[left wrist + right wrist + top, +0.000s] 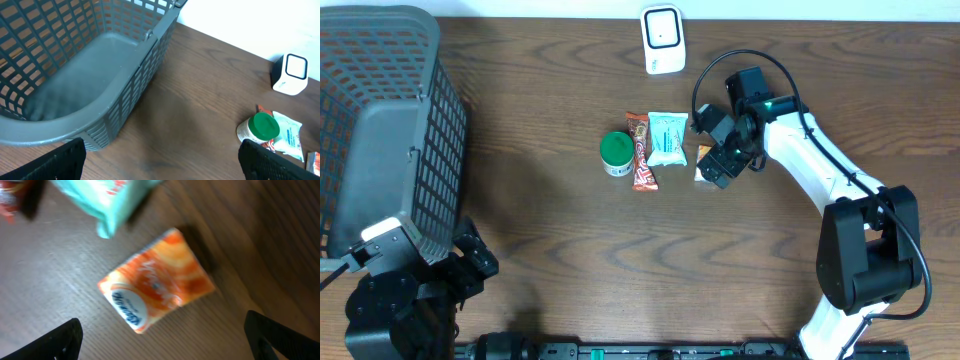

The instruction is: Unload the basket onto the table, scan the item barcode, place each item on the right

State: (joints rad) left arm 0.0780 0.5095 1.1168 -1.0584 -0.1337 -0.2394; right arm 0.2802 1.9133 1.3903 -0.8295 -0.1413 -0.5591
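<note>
Orange packet (703, 158) lies on the tabletop (540, 180) just beside the teal pouch (668, 137), under the right jaws, seen overhead. Left wrist: left jaws gape empty beside the basket (125, 95). Right wrist: right jaws wide apart, packet untouched between them

A basket (380, 130) stands at the left of the table (540, 220). Mid-table, left to right, lie a jar (616, 151), snack bar (641, 155), pouch (668, 137) and small packet (155, 287), with the scanner (662, 38) beyond them at the far edge.

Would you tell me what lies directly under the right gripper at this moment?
An orange packet lies on the table below the open right gripper; from overhead the gripper covers most of it.
</note>
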